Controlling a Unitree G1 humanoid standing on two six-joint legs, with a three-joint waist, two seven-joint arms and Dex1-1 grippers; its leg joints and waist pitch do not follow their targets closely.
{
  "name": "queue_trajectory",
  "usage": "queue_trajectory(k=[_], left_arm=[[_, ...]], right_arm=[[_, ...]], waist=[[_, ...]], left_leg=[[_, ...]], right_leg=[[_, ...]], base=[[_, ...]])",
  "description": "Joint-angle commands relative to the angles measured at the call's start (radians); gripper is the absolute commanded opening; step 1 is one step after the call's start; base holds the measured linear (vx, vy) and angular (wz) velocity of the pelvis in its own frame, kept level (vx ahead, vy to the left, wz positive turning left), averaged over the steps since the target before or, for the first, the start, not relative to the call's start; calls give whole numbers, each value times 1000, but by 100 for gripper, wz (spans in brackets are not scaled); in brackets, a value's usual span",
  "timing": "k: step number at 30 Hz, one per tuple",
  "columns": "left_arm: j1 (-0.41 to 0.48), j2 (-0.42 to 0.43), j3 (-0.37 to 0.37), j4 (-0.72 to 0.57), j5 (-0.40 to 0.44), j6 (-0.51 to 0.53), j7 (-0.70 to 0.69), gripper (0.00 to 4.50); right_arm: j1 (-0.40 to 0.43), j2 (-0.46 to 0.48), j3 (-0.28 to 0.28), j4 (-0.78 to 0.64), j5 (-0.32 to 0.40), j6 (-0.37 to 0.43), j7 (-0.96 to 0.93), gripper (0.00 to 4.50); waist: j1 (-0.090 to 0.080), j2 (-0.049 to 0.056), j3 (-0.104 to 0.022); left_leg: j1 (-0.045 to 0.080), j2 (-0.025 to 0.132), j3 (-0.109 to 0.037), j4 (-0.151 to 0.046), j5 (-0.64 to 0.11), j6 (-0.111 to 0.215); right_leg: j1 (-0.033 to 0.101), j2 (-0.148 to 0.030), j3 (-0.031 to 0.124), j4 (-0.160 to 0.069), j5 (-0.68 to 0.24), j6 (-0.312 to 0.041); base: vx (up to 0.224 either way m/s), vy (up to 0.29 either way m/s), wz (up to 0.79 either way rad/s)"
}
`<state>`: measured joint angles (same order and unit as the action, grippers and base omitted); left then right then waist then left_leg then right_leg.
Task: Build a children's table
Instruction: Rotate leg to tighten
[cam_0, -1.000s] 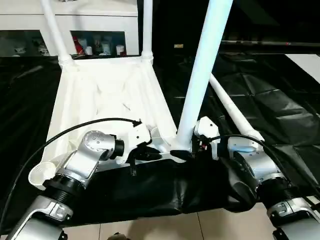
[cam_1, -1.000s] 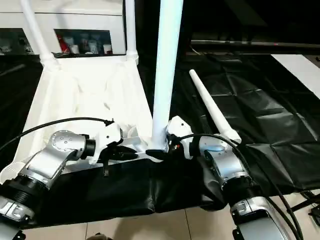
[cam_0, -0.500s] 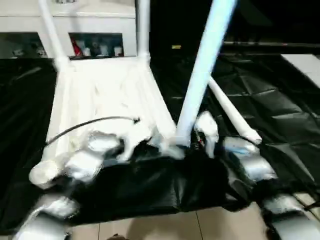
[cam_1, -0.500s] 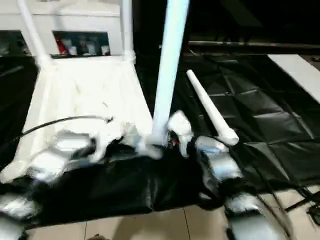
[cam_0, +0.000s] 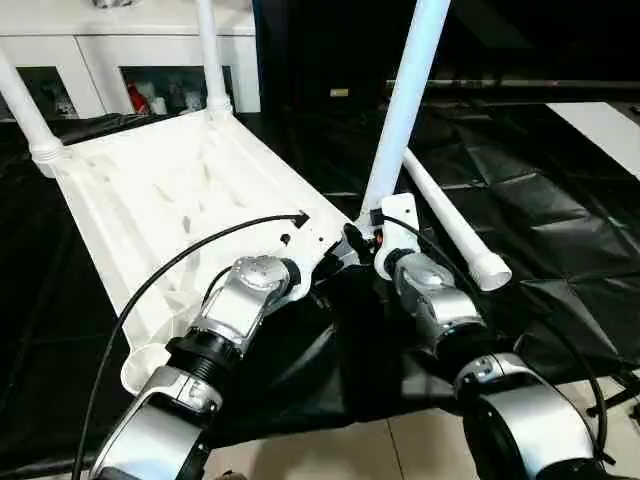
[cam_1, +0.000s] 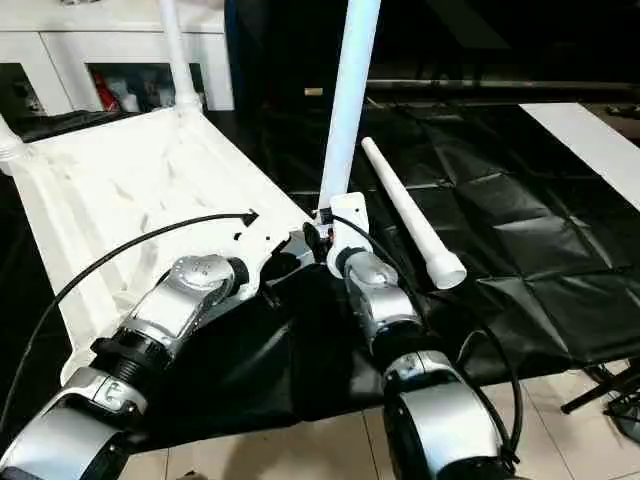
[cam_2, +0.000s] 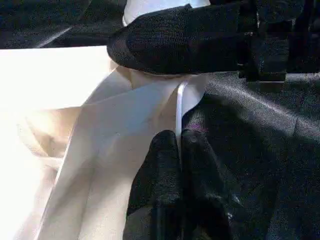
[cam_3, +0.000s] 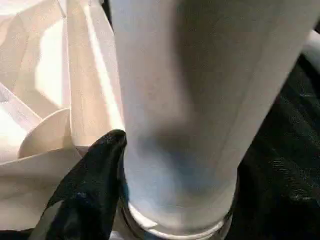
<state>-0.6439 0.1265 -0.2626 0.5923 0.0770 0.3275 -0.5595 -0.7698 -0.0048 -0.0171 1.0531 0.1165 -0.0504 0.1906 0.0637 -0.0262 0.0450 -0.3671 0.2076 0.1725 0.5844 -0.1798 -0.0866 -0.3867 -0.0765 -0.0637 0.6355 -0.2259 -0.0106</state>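
Upside down on the black-covered work table (cam_0: 560, 200), the children's table (cam_0: 170, 190) lies with its ribbed underside facing up, its far-left corner at the picture's left margin. Two legs already stand in the far sockets: one far-left leg (cam_0: 22, 105) rising past the frame's edge, a second leg (cam_0: 210, 55) upright in front of the white cabinet (cam_0: 120, 45). The empty near-left socket (cam_0: 140, 372) hangs close to the work table's front edge, above the tiled floor (cam_1: 330, 440).

At centre, the left gripper (cam_2: 177, 150) has its two black fingers pressed together, pinching the thin white rim of the tabletop's near edge by the right-hand corner. Just beside it, the right gripper (cam_0: 365, 232) clasps the base of a third leg (cam_0: 405, 100), which stands slightly tilted in the near-right socket; one black finger (cam_3: 92, 185) lies against the tube just above the socket's rim.

To the right, a fourth leg (cam_1: 410, 215) lies loose on the black cover, angled away from the tabletop, its wide open end toward the front. Beyond it the cover stretches bare and wrinkled to the right edge.
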Motion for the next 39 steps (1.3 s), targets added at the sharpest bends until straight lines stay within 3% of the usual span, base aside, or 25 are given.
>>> queue_trajectory(k=[1, 11, 13, 16, 19, 23, 25, 34, 39], left_arm=[[26, 16, 31, 0, -9, -23, 36, 0], [29, 60, 19, -17, -13, -85, -54, 0], [37, 97, 13, -27, -19, -123, -114, 0], [57, 149, 6, -51, -47, -180, -226, 0], [80, 192, -9, -86, -68, -190, -322, 0], [98, 225, -22, -113, -83, -194, -395, 0], [129, 257, -31, -185, -132, -168, -508, 0], [147, 275, -39, -220, -149, -157, -561, 0], [156, 281, -36, -233, -148, -148, -570, 0]], right_arm=[[21, 0, -34, 39, 34, 9, 27, 341], [21, -56, 4, -46, 30, -46, 240, 429], [60, -116, 60, -143, 19, -18, 403, 446], [103, -190, 100, -233, 18, 31, 548, 446], [140, -243, 139, -294, 13, 35, 653, 446], [171, -280, 165, -348, 14, 37, 735, 446], [215, -327, 210, -434, 24, 63, 852, 446], [220, -324, 242, -461, 2, 76, 876, 446], [208, -311, 231, -453, 8, 75, 875, 400]], waist=[[8, 0, -58], [7, 1, -61], [8, 1, -60], [15, 2, -62], [16, 6, -60], [24, 5, -60], [29, 4, -60], [38, -1, -58], [38, -3, -59]], left_leg=[[4, 21, -2, -66, -144, 37], [1, 22, 0, -60, -101, 70], [-1, 22, -1, -59, -94, 85], [2, 23, -2, -58, -87, 100], [4, 25, 0, -60, -112, 81], [7, 27, 1, -60, -117, 79], [7, 27, 1, -60, -101, 80], [8, 28, 1, -63, -114, 62], [6, 26, 1, -61, -91, 67]], right_leg=[[49, -65, 46, -75, -26, -217], [52, -64, 46, -69, 37, -240], [53, -63, 45, -68, 56, -243], [55, -61, 44, -67, 80, -238], [50, -62, 45, -67, 55, -254], [50, -61, 46, -68, 55, -254], [49, -59, 45, -64, 76, -259], [46, -63, 46, -67, 15, -246], [48, -63, 46, -63, 40, -244]], base=[[0, 0, 0], [0, 0, 0], [0, 0, 0], [0, 0, 0], [0, 0, 0], [0, 0, 0], [0, 0, 0], [0, 0, 0], [0, 0, 0]])
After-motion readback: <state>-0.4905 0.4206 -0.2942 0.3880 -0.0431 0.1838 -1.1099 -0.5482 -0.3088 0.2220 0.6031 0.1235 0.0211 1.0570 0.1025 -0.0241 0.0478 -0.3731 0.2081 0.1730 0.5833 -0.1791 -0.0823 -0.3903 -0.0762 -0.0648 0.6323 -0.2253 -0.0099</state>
